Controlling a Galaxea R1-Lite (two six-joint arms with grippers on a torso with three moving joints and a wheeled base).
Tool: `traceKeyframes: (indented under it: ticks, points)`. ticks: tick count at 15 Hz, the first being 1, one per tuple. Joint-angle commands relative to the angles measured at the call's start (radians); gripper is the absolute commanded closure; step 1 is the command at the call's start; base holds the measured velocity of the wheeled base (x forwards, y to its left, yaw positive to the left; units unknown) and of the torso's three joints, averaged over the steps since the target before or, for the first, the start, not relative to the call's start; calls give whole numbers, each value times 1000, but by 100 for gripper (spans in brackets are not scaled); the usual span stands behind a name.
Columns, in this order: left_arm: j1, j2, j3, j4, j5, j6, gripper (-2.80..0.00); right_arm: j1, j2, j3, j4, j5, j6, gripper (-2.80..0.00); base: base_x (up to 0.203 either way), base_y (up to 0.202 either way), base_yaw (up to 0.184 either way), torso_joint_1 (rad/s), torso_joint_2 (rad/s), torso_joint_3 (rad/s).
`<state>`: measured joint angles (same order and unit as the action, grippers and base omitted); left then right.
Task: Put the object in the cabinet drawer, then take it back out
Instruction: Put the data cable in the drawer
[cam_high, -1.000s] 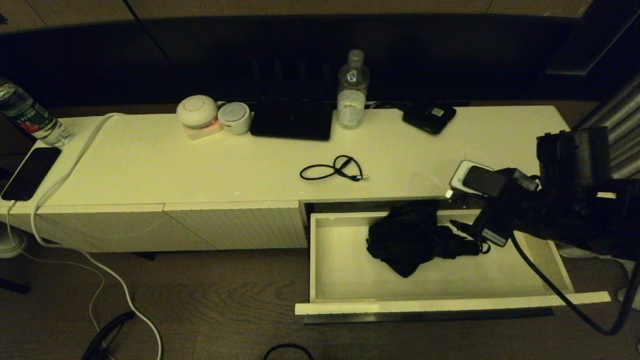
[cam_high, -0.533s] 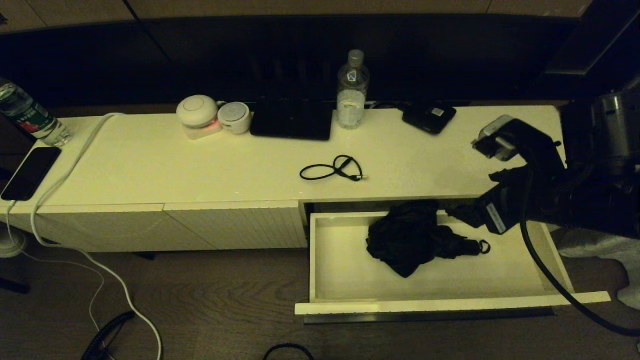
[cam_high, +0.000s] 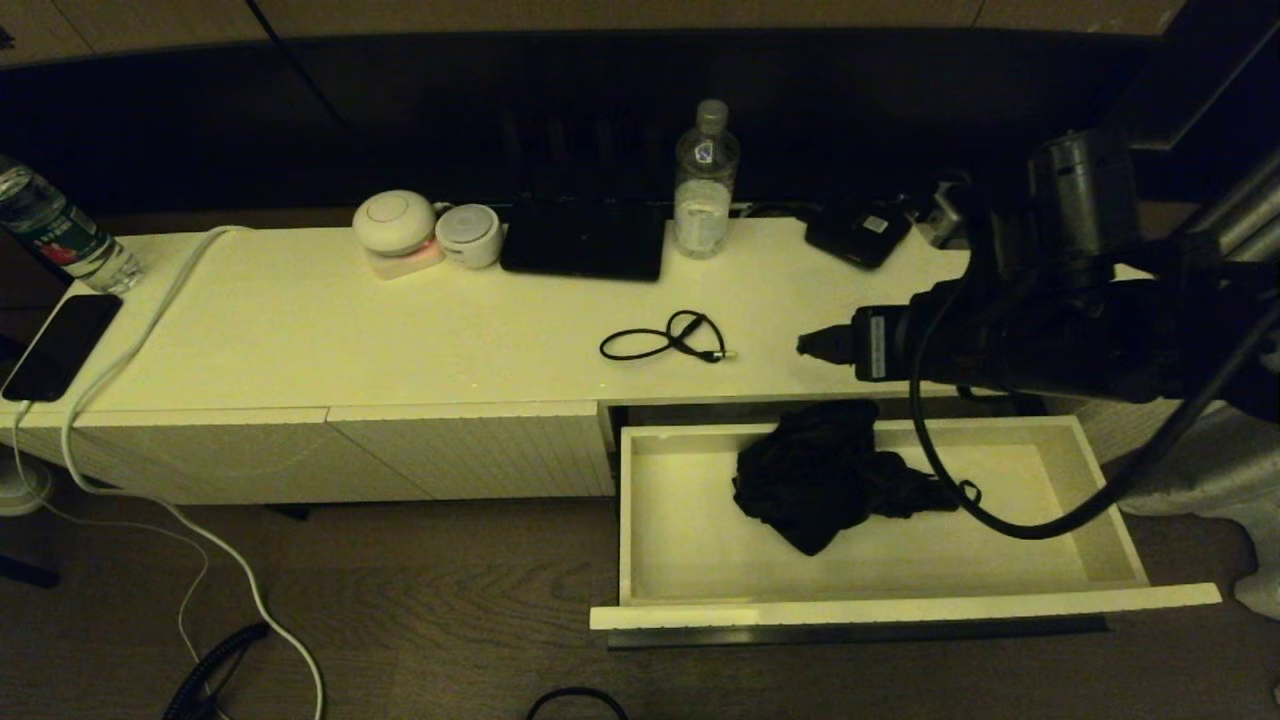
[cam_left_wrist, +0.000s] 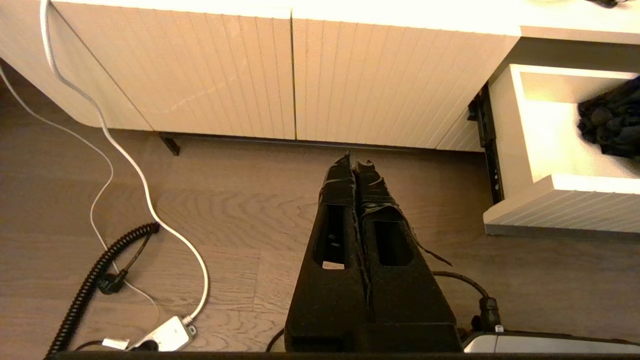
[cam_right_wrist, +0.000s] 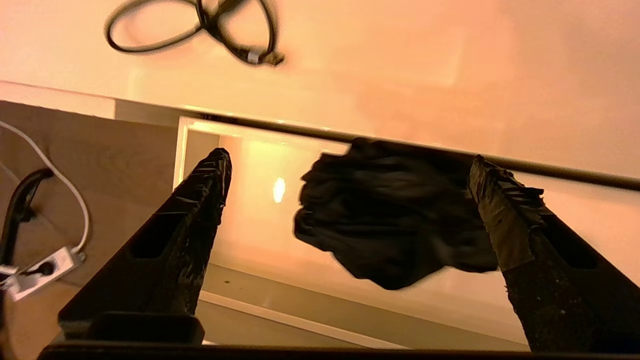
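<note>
The cabinet drawer (cam_high: 680, 520) stands pulled out at the right, its white inside showing. A crumpled black folded umbrella (cam_high: 820, 475) with a loop strap lies in it toward the back. My right gripper (cam_high: 812, 346) hangs open above the drawer's back edge, level with the cabinet top, holding nothing. In the right wrist view the umbrella (cam_right_wrist: 390, 225) lies below and between the spread fingers of the right gripper (cam_right_wrist: 350, 159), apart from them. My left gripper (cam_left_wrist: 356, 160) is shut and empty, parked low over the floor, left of the drawer (cam_left_wrist: 545, 150).
On the cabinet top (cam_high: 300, 330) lie a black cable loop (cam_high: 665, 338), a water bottle (cam_high: 705, 180), a dark device (cam_high: 858, 233), a black slab (cam_high: 585, 240), two round white gadgets (cam_high: 395, 225) and a phone (cam_high: 60, 345). White cables (cam_left_wrist: 125, 165) trail on the floor.
My right arm has lifted out of the drawer, away from the umbrella's handle end, and swung up level with the cabinet top. The umbrella stays where it lay.
</note>
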<state>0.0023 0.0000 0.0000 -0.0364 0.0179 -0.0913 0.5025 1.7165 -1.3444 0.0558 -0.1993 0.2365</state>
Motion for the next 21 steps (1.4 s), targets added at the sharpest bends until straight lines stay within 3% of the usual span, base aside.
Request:
traceKeyframes:
  ticks: [1,3,5,8,14,21]
  points:
    - [1,-2,0,0,1,-1,0,9,103,-37,-5,54,10,-280,0,0,0,0,0,0]
    - [1,-2,0,0,1,-1,0,18,127,-61,-39,128,10,-280,0,0,0,0,0,0]
    - [1,-2,0,0,1,-1,0,46,138,-65,-76,152,7,-280,0,0,0,0,0,0]
    - [1,-2,0,0,1,-1,0,81,162,-54,-110,223,-55,-280,0,0,0,0,0,0]
    - [1,-2,0,0,1,-1,0,88,302,24,-409,218,-321,-280,0,0,0,0,0,0]
    - [1,-2,0,0,1,-1,0,50,420,-57,-569,183,-388,-280,0,0,0,0,0,0]
